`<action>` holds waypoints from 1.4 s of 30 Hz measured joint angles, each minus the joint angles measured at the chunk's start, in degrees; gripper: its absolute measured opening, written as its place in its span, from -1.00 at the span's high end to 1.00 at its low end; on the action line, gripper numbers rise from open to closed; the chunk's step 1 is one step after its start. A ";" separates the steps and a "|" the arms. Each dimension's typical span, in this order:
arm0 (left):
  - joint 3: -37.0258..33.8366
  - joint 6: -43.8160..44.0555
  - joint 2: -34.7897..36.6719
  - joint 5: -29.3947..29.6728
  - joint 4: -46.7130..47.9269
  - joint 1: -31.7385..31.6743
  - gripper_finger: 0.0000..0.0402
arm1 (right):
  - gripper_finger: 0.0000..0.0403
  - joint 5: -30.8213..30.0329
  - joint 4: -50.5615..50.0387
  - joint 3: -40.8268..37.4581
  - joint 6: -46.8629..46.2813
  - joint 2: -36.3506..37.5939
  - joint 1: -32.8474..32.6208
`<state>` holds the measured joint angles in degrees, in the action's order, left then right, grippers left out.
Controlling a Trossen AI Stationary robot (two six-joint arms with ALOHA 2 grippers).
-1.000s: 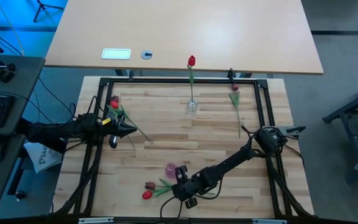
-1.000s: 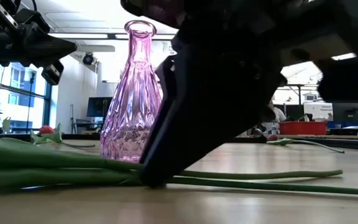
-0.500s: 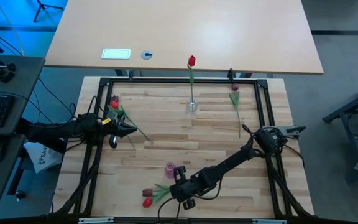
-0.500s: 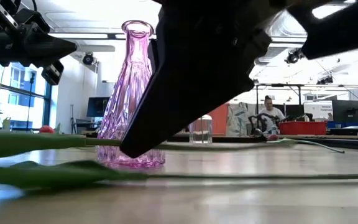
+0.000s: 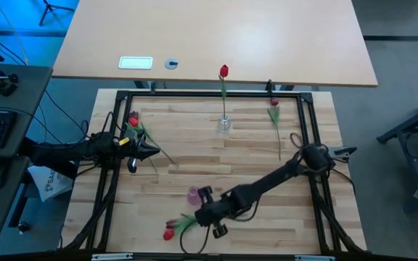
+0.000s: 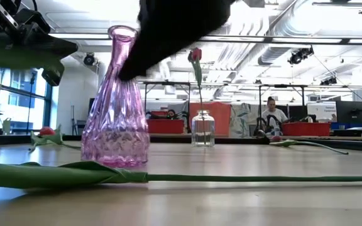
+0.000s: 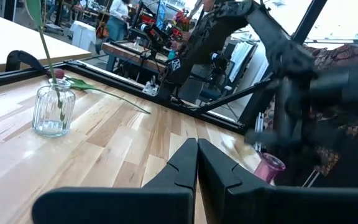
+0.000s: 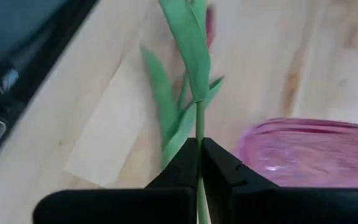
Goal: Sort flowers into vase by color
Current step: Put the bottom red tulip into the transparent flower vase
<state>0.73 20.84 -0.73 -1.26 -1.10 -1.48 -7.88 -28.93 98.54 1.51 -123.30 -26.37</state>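
Over on the left side of the table (image 5: 194,170), the left gripper (image 5: 151,151) waits with its fingers pressed together on nothing, just beside a small heap of two tulips (image 5: 135,125) that lie on the wood. Nearer the front edge, the right arm reaches across and its gripper (image 5: 200,215) is clenched on the thin green stem of a red tulip (image 5: 168,233). That flower's head points toward the left front corner, its long axis running roughly across the table from the gripper, with a second tulip (image 5: 170,224) lying close against it. The pink vase (image 5: 193,193) stands just behind the gripper, its mouth above and beside the held stem. To my eye, the stem must be swung upright, since it lies nearly flat and the vase opening faces up. Farther right at the back, a clear vase (image 5: 225,122) holds one red tulip (image 5: 223,71), and a maroon tulip (image 5: 274,102) lies flat near the right rail.
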 joint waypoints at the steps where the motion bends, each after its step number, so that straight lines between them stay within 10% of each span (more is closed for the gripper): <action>1: -0.01 0.00 0.00 -0.01 0.02 0.00 1.00 | 0.99 0.31 -0.76 0.00 0.05 1.20 0.34; 19: -0.02 0.00 -0.02 -0.02 0.02 0.00 1.00 | 1.00 15.33 -22.24 -0.23 -2.97 14.71 2.69; 23: 0.00 0.01 -0.01 -0.01 0.01 0.00 1.00 | 1.00 16.38 -19.58 -11.15 -7.04 23.07 3.90; 32: -0.01 0.00 -0.01 0.00 0.00 0.00 1.00 | 1.00 7.04 14.35 -52.50 -28.13 54.71 4.28; 42: -0.01 0.00 -0.02 -0.02 0.01 0.00 1.00 | 1.00 -8.07 84.30 -79.26 -12.42 59.91 17.79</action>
<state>0.72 20.84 -0.75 -1.28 -1.09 -1.48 -15.96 55.38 19.28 -10.91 -63.39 -8.58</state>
